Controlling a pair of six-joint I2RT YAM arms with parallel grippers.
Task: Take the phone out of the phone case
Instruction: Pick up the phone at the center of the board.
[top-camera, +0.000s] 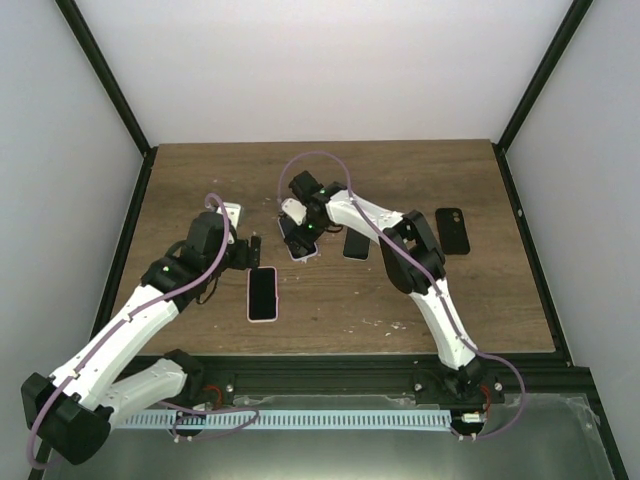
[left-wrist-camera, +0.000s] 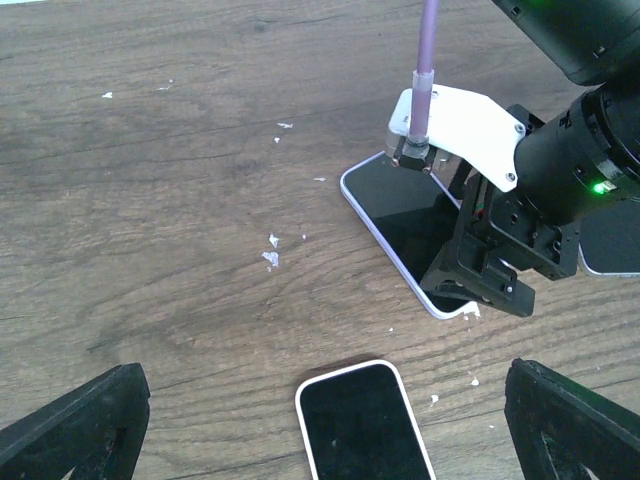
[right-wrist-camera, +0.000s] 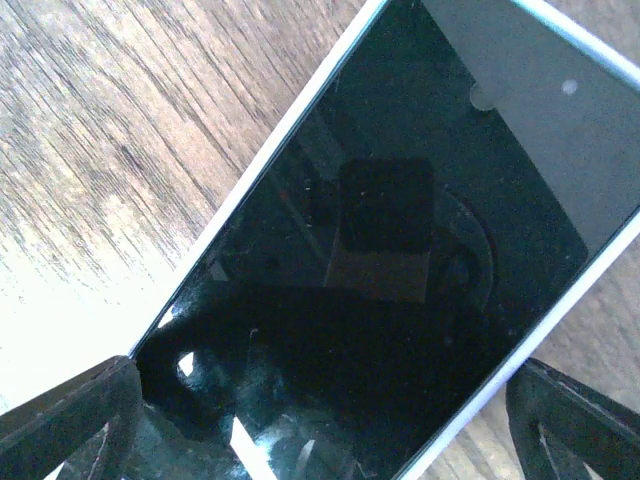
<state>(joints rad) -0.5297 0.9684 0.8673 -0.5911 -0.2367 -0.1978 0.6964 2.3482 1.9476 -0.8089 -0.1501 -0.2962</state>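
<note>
Spread wide, the right pincer (right-wrist-camera: 320, 430) straddles the cased phone (right-wrist-camera: 400, 200), flat on the table (top-camera: 200, 180) near the overhead frame's centre, seemingly to pin it; left pincer (top-camera: 250, 252), likewise spread, hovers near a second phone (left-wrist-camera: 365, 420).

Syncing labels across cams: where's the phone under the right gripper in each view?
Top external: phone near centre, under the right gripper.
Left wrist: phone right of centre, lavender edge.
Right wrist: phone fills the frame.
Shared landmark: the right gripper over it.
</note>
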